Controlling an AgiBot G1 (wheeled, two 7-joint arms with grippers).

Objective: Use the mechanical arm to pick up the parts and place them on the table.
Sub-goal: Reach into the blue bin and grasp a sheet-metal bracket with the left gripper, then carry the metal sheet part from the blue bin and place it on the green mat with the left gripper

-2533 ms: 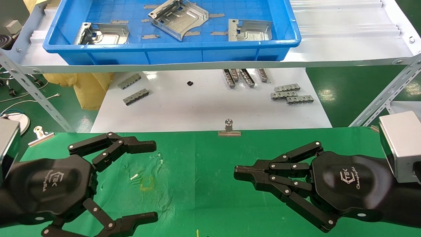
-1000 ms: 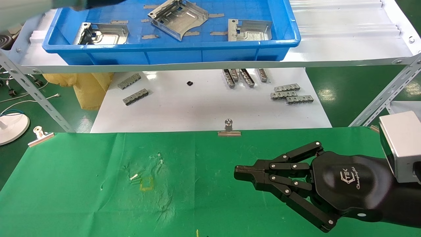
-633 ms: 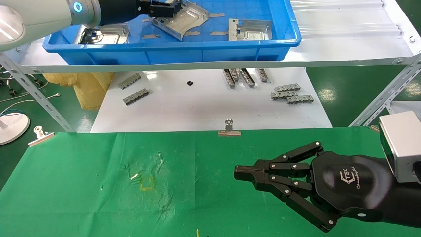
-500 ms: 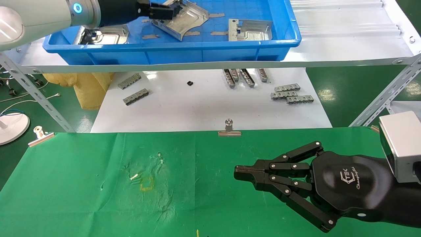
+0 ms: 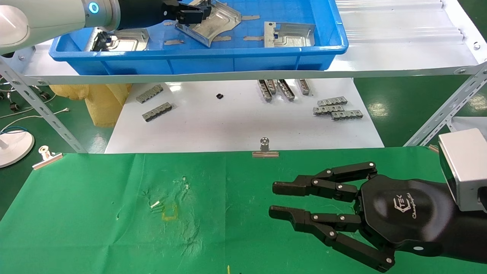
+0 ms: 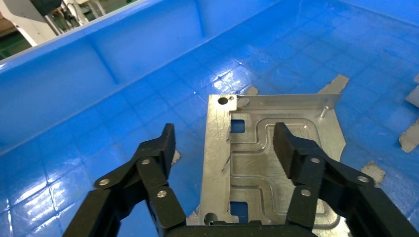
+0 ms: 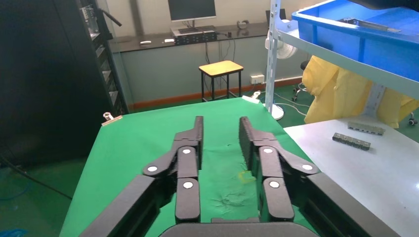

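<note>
Three silver parts lie in the blue tray [image 5: 198, 61] on the shelf: a left one [image 5: 125, 40], a middle one [image 5: 218, 21] and a right one [image 5: 289, 34]. My left gripper [image 5: 194, 13] reaches into the tray at the middle part's left end. In the left wrist view the gripper [image 6: 225, 136] is open just above a part [image 6: 257, 163]; one finger hangs over the plate, the other over the tray floor beside its edge. My right gripper [image 5: 272, 198] hovers open and empty over the green table [image 5: 95, 213], also shown in its own wrist view [image 7: 220, 123].
A glossy white tabletop [image 5: 236, 125] below the shelf carries grey ribbed strips [image 5: 335, 108]. Binder clips [image 5: 265, 149] pin the green cloth's far edge. Slanted shelf struts [image 5: 445, 110] stand at both sides. A yellow bag [image 5: 102, 102] sits under the shelf at the left.
My left arm left the green table and reached up into the tray over the middle part. My right gripper, shut before, has opened its fingers in place.
</note>
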